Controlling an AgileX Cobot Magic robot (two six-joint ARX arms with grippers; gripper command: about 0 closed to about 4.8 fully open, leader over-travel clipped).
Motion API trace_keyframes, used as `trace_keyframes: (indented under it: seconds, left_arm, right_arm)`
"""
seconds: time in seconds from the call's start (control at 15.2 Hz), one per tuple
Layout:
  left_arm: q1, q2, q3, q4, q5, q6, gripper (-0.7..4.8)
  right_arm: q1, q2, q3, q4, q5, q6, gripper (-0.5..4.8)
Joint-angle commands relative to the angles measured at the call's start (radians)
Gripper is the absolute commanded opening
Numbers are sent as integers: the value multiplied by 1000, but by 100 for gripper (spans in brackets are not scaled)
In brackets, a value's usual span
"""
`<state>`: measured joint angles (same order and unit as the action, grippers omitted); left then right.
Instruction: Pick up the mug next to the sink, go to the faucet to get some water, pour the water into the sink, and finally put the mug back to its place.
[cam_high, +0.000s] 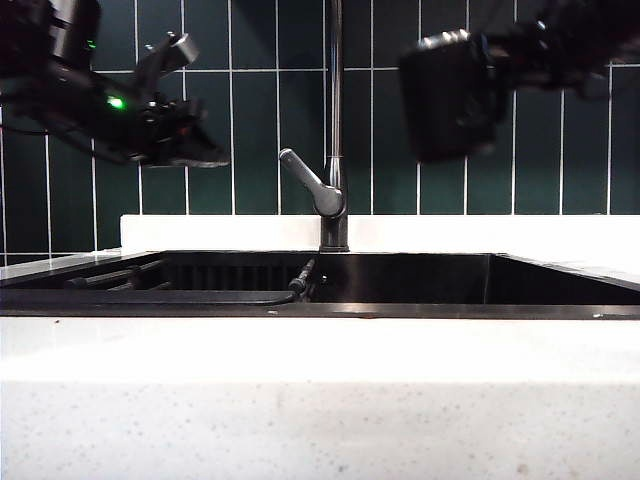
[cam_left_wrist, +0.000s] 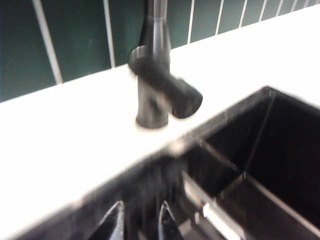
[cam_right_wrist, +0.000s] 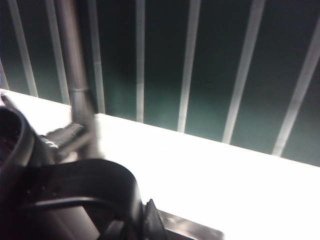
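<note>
Right jaws clamp the mug (cam_high: 450, 95) by its handle, high over the sink (cam_high: 420, 300) right of the faucet (cam_high: 335, 120); left gripper (cam_left_wrist: 140, 222) hangs part-open over the sink's left end. Next I must centre the mug under the spout, I judge.

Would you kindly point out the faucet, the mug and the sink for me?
faucet (cam_high: 335, 150), exterior view, on its vertical pipe.
mug (cam_high: 450, 95), exterior view, on its black side, held up by the right gripper (cam_right_wrist: 140, 220).
sink (cam_high: 420, 310), exterior view, on its front rim.
</note>
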<state>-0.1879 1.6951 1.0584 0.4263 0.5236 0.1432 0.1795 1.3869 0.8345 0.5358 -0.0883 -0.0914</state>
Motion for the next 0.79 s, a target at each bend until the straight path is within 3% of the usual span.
trace_keyframes:
  seconds: [0.07,0.2,0.46,0.59,0.79]
  left_arm:
    - [0,74,114,16,69,6,90]
    - [0,142,204,11,129,5,134]
    - [0,249,360,-22,147,7,135]
    - [1,311,446,-45,203,6,189]
    - [1,361,497,-51,242,7,190]
  right_arm:
    - [24,-5,59,-23,-25,5,30]
    - [43,3,99,-65,-27,5,30]
    - [78,21,119,-68,-26,5,30]
    - [96,40,119,-71,-26,5,30]
    - [122,74,181,-100,-26,5,30]
